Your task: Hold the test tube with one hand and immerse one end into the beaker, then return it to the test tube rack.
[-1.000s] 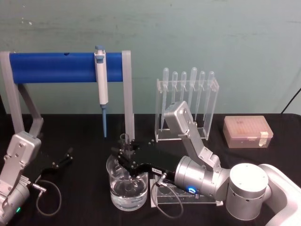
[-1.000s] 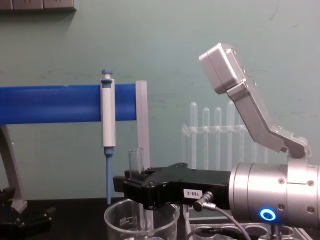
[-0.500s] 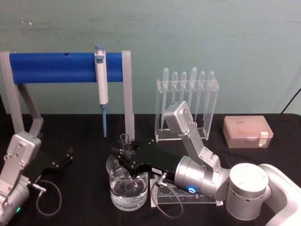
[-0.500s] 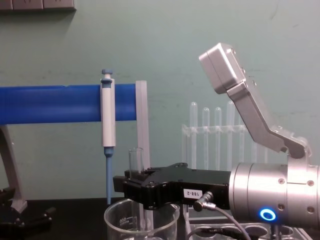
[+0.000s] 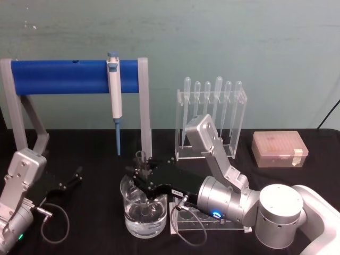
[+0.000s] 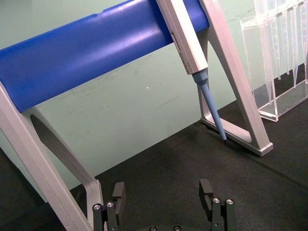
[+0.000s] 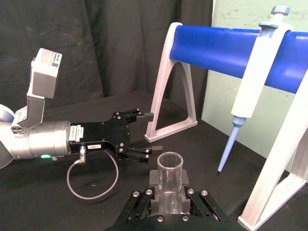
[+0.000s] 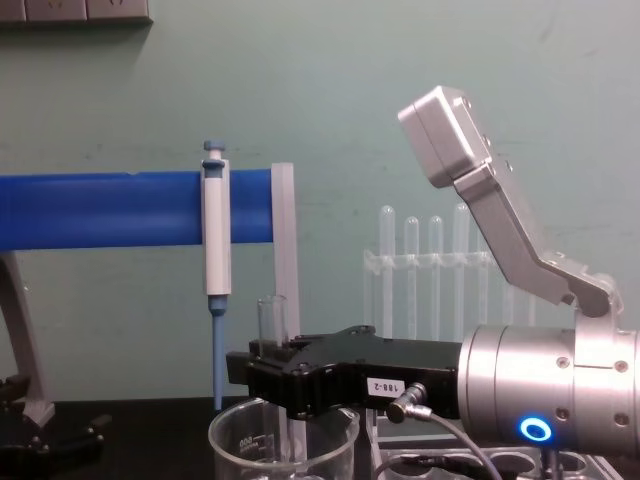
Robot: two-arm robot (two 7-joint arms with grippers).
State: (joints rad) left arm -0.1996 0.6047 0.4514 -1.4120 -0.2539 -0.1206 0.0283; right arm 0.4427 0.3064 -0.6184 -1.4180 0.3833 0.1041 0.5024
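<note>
Test tube (image 5: 140, 156), one, stood upright, pinched by right gripper (image 5: 141, 173), lower end inside the one beaker (image 5: 142, 223) beneath it. Gripper label read 188-2. Six pipettes (image 5: 218, 87) behind. Left gripper (image 5: 72, 178) spread, well apart.

Legible markings: one.

1. A small white label (image 8: 385, 385) is fixed to the side of the black body of the right gripper (image 8: 262, 365). In the chest view it sits just above the rim of the beaker (image 8: 228, 452), toward the beaker's right. Its dark characters read "188-2".

2. The beaker carries white printed marks (image 8: 244, 440) on its wall, just below the rim. They are too small to read.

3. A second white label (image 7: 93, 146) is fixed to the body of the left gripper (image 7: 150, 133), which lies well to the left of the beaker. Its characters cannot be made out.
</note>
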